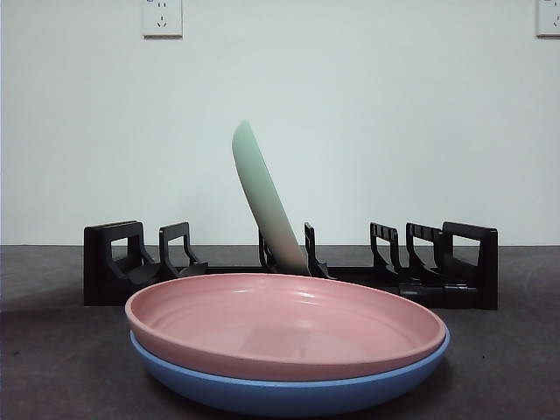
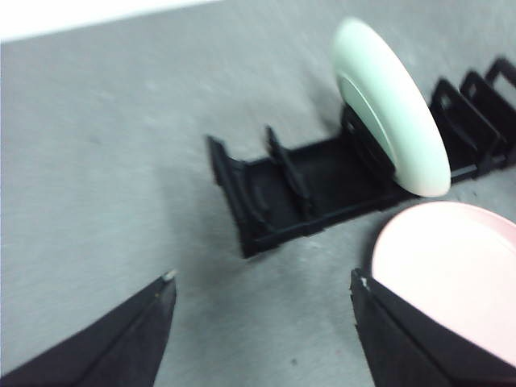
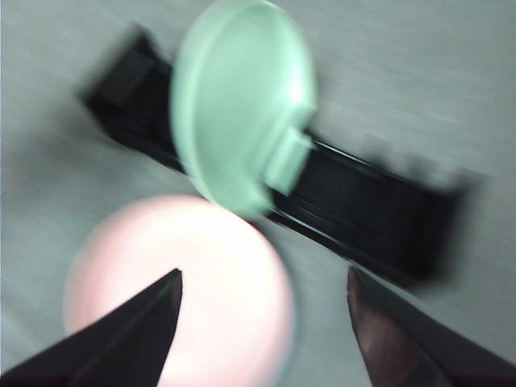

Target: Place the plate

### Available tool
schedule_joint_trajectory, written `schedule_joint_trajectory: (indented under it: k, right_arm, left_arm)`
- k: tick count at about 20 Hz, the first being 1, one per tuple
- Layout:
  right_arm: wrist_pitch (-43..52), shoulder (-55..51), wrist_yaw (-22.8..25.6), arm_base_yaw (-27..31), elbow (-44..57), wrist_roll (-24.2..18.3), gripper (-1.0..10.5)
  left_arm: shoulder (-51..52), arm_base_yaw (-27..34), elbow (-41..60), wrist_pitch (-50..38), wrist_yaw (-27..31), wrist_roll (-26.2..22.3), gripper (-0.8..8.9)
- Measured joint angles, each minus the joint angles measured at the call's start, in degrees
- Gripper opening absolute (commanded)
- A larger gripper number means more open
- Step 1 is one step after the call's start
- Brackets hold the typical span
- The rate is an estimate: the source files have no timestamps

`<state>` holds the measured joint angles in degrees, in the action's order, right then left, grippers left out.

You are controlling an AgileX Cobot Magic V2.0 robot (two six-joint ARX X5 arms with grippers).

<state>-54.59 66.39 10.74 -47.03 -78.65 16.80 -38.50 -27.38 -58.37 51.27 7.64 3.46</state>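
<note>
Standing in the front view, from left to right, a black rack (image 1: 289, 276) is seen across the table (image 1: 44, 350), with free slots at its left end, a green plate (image 1: 267, 201) leaned in a middle slot, and more free slots at its right end. In front of the rack, near the camera, a pink plate (image 1: 280, 319) is laid flat in a blue plate (image 1: 289, 389), the two being stacked and touching.

The green plate is judged to be the next one to be placed. No arm is seen in the front view, so the grasp is not yet made.

The left gripper (image 2: 262, 322) is held above the table near the left end of the rack, its jaws spread apart and empty; the rim of the pink plate is seen just beside one jaw. The right gripper (image 3: 262, 318) is held over the pink plate, its jaws also spread and empty, though this view is blurred.

To do the step well, the green plate should be taken by its rim and lifted out of the rack. It should then be turned flat and laid on the pink plate, without that plate being knocked.
</note>
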Motion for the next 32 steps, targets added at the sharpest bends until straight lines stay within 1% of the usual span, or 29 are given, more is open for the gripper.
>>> schedule_joint_trajectory:
  k: [3,5,7,8,11,13,14,18,19,20,24,26,28,30,32]
  right_arm:
    - [9.90,7.34,-14.43,6.40,-0.07,0.24,3.2]
    - [14.14,13.38,-23.50,10.05,-0.81,1.40,3.2]
    - [18.78,19.17,-30.42,12.39,-1.36,2.62,3.2]
    - [20.90,21.84,-32.35,13.03,-1.42,3.02,3.2]
    - [23.98,28.57,-34.10,13.18,-2.95,3.21,3.1]
    - [25.49,31.91,-36.20,13.18,-4.39,3.23,3.1]
    - [25.57,33.22,-36.28,13.18,-5.38,3.23,2.9]
    - [26.14,35.39,-36.20,13.18,-7.45,3.26,1.1]
    - [26.49,35.39,-36.20,13.18,-7.48,3.26,0.5]
    - [26.56,35.39,-36.20,13.18,-7.48,3.26,0.1]
    - [26.51,35.39,-36.54,12.90,-7.74,3.45,0.1]
    - [26.43,35.39,-38.07,12.79,-7.89,3.48,0.1]
    - [24.06,35.39,-39.82,13.03,-9.75,3.63,0.1]
    - [19.91,35.30,-40.54,12.92,-13.88,3.61,0.1]
    - [14.71,34.29,-40.65,12.57,-18.25,2.62,0.1]
  left_arm:
    - [4.26,0.52,0.28,3.78,0.00,0.37,3.45]
    - [5.14,0.52,0.61,5.92,-0.02,0.42,3.44]
    - [5.60,0.52,0.70,5.92,-0.02,0.76,3.44]
    - [5.64,0.52,0.70,5.92,-0.02,1.05,3.44]
    - [5.64,0.52,0.70,5.95,-0.02,1.31,3.44]
    - [5.64,0.52,0.70,5.92,0.00,1.66,3.44]
    - [5.64,0.52,0.70,5.95,0.00,1.68,3.44]
    - [5.64,0.52,0.70,5.95,0.00,1.75,3.44]
    - [5.64,0.52,0.70,5.95,0.00,1.81,3.44]
    - [5.64,0.52,0.70,5.95,0.00,1.86,3.44]
    - [5.64,0.52,0.70,5.95,0.00,1.88,3.44]
    - [5.64,0.52,0.70,5.95,0.00,1.88,3.44]
    - [5.64,0.52,0.70,5.92,0.00,1.88,3.44]
    - [5.64,0.52,0.70,5.92,0.00,1.88,3.44]
    - [5.64,0.52,0.70,5.62,0.00,1.88,3.44]
